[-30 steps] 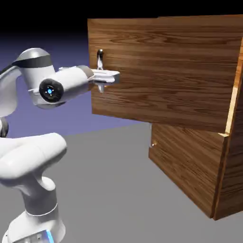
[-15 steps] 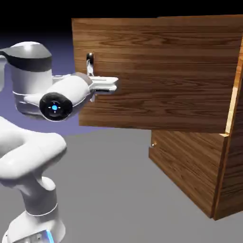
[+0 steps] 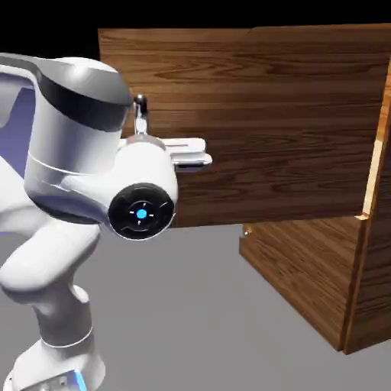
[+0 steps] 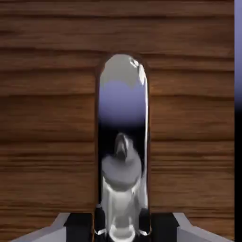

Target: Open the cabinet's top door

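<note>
From the exterior view, the arm's bulky white wrist covers the lower part of the silver bar handle. The cabinet runs off the right edge. In the hand view, the handle's lower end is cut off at the bottom edge.

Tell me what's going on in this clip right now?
A white Franka arm is working on a wood-grain cabinet. Its gripper is shut on the silver bar handle of the top door, which fills the hand view between the fingertips. The door already stands swung well out from the cabinet body, its handle edge toward the exterior view's left. The lower panel looks closed.
</note>
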Controlling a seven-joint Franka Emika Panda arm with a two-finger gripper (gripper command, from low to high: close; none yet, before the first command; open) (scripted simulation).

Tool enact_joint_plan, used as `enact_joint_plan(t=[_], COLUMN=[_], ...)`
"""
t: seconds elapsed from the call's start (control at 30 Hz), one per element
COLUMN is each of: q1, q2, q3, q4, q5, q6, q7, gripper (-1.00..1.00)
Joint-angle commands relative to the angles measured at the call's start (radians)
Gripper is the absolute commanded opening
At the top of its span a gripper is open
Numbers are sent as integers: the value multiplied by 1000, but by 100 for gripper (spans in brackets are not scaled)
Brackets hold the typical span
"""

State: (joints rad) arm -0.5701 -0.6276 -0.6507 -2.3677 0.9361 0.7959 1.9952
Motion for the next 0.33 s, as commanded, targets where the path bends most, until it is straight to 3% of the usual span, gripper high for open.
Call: enact_joint_plan(t=[0.0, 0.3], q1=[24, 205], q2=[36, 363], q3=[-25, -240], q4=[35, 342], q5=[-15, -114], q6=[-28, -283], q7=[-20, -237], gripper=[-100, -100])
